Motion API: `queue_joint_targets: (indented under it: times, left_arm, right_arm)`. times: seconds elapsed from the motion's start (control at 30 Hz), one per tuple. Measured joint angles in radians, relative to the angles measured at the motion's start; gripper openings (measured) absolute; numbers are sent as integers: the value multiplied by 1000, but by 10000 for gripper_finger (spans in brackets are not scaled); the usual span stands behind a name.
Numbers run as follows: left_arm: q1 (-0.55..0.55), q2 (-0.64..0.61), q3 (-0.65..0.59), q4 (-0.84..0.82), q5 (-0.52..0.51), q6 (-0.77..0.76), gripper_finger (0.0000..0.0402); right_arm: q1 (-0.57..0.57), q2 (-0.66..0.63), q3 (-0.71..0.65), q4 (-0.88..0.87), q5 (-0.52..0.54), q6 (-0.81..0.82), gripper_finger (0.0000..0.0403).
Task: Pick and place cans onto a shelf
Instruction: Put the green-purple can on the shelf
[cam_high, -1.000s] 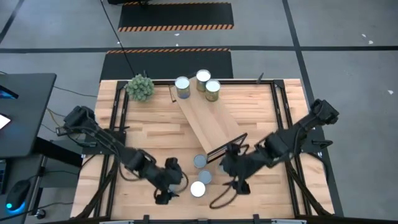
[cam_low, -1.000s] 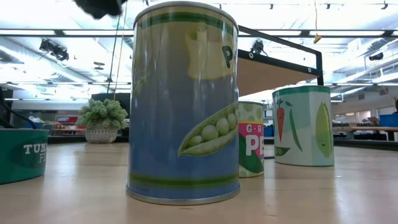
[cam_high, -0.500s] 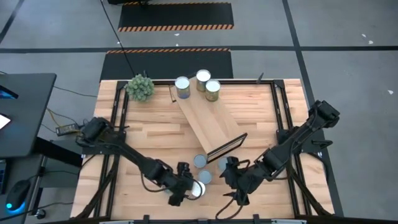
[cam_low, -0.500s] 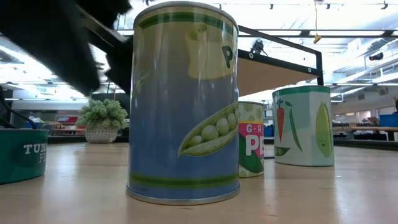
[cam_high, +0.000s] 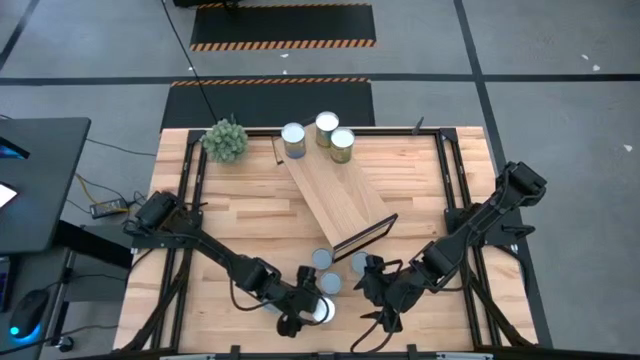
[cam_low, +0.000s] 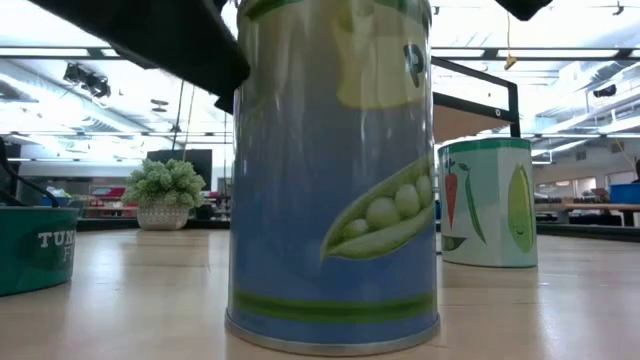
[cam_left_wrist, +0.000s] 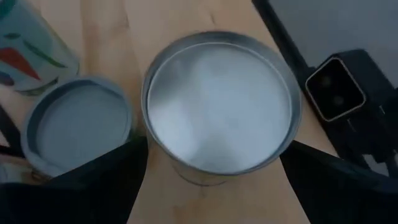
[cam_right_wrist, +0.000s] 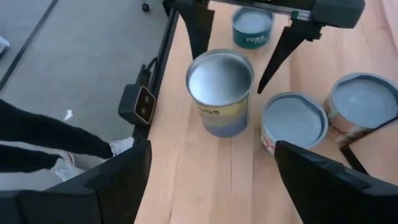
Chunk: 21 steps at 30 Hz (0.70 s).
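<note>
A pea-labelled can (cam_high: 322, 310) with a silvery top stands upright on its base near the table's near edge; it also shows in the low view (cam_low: 335, 180). My left gripper (cam_high: 312, 308) is open, its fingers (cam_left_wrist: 99, 183) on either side of this can (cam_left_wrist: 217, 115). My right gripper (cam_high: 383, 293) is open and empty just right of the can group; its fingers (cam_right_wrist: 93, 186) frame its wrist view. Three more cans (cam_high: 330, 284) stand by the shelf's near end. The light-wood shelf (cam_high: 335, 195) lies slantwise mid-table. Three cans (cam_high: 326, 125) stand at the far edge. My left gripper straddles the pea can's upper side wall (cam_low: 240, 90), the fingers coming from the table's left and slanting down. One finger (cam_low: 170, 40) lies against that wall. Whether the other finger (cam_right_wrist: 273, 59) touches, I cannot tell. The can stands upright on the table.
A spiky green plant ball (cam_high: 225, 140) sits at the far left. A low green tuna can (cam_low: 35, 250) stands left of the pea can. A camera block (cam_right_wrist: 140, 102) sits at the table's near edge. Bare wood lies between the shelf and the table's left edge.
My left gripper has gone toward the table's right edge and come around the pea can, fingers on either side. The can has slid a little toward the near and right edges, staying upright. My right gripper has gone slightly toward the near edge.
</note>
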Motion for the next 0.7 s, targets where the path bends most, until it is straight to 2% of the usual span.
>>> queue_joint_targets:
  times: [0.27,0.43,0.7]
  left_arm:
    - [-6,1,0,61,-6,20,371]
    - [-5,1,0,66,-10,20,371]
    - [-10,1,0,64,-17,-20,371]
  right_arm:
    - [0,2,0,9,-11,-4,347]
    - [7,78,0,68,-16,-31,347]
    - [26,226,7,170,94,20,347]
